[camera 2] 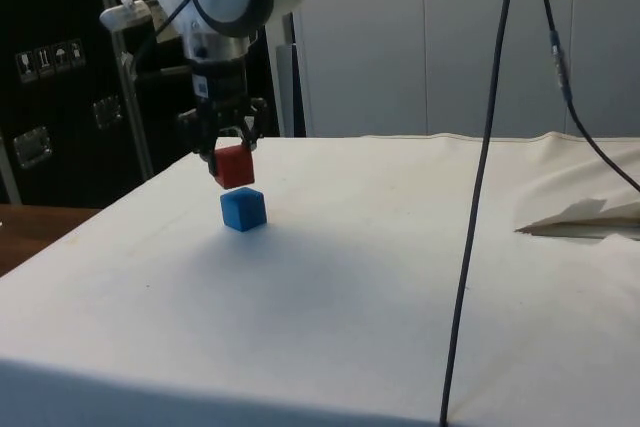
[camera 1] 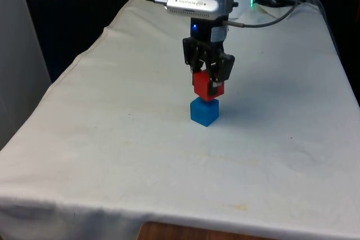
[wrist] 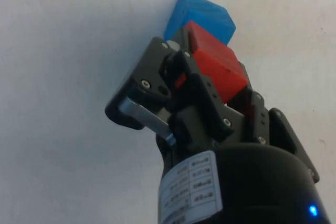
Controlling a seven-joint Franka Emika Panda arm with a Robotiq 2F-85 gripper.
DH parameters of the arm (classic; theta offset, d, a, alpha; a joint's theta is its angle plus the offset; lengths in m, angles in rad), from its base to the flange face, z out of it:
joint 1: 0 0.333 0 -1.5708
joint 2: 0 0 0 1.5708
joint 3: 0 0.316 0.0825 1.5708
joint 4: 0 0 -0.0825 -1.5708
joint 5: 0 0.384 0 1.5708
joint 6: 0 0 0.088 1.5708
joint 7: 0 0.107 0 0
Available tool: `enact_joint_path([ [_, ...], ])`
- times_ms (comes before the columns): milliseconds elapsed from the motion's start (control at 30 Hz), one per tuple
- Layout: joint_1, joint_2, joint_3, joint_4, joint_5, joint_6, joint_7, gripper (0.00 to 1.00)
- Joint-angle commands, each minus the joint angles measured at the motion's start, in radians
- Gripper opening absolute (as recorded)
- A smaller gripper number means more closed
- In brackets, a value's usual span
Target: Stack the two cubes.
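Note:
A blue cube rests on the white cloth near the table's middle. Directly above it hangs a red cube, tilted a little, its lower edge at or just above the blue cube's top. I cannot tell whether the two touch. My gripper is shut on the red cube, one black finger on each side of it.
A black cable hangs down across the side view, right of the cubes. More cables lie at the table's far end. The cloth falls away over the edges.

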Motion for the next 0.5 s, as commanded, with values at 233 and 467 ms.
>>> enact_joint_path([
  [233, -0.001, 0.020, 0.005, 0.005, 0.005, 0.009, 0.016, 0.02],
  [467, -0.005, 0.024, 0.012, -0.002, 0.011, 0.016, 0.022, 0.02],
])
